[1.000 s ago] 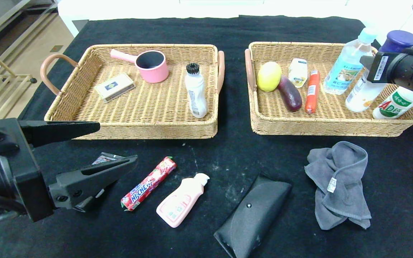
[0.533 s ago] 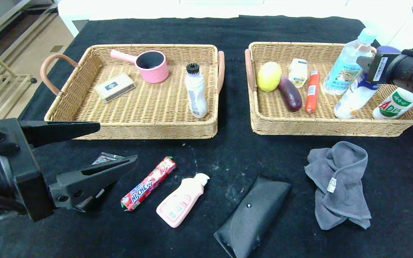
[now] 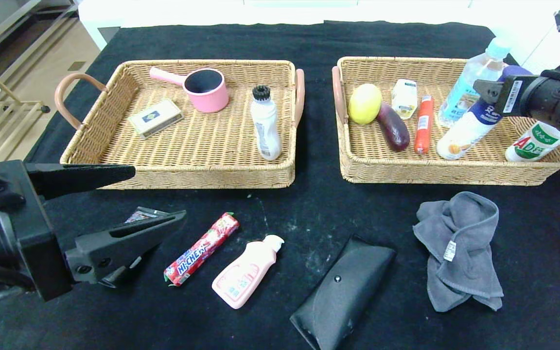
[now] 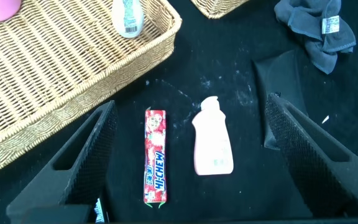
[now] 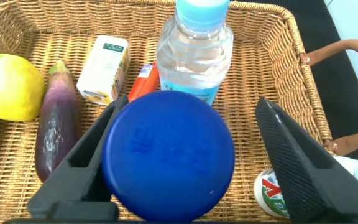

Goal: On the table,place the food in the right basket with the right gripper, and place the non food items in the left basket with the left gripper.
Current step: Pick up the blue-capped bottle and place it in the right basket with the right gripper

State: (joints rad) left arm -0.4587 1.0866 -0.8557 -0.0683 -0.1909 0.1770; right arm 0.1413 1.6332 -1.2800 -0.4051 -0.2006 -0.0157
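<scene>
Our right gripper hangs over the far right part of the right basket, its jaws spread apart on either side of the white bottle with blue cap. In the right wrist view one jaw lies against the cap and the other stands clear of it. The bottle leans steeply inside the basket, its base down on the wicker near the front wall, between an orange sausage and a white AD bottle. A clear water bottle stands just behind it; a lemon, an eggplant and a small white carton lie further left.

Our left gripper hovers well above the near left of the bench, jaws wide apart and holding nothing. On the black cloth before the baskets lie the HI-CHEW candy stick, the pink bottle, the black glasses case and the grey cloth. A black tube peeks out beside the left jaws.

The left basket holds a pink pot, a small box and a white bottle with a black cap.
</scene>
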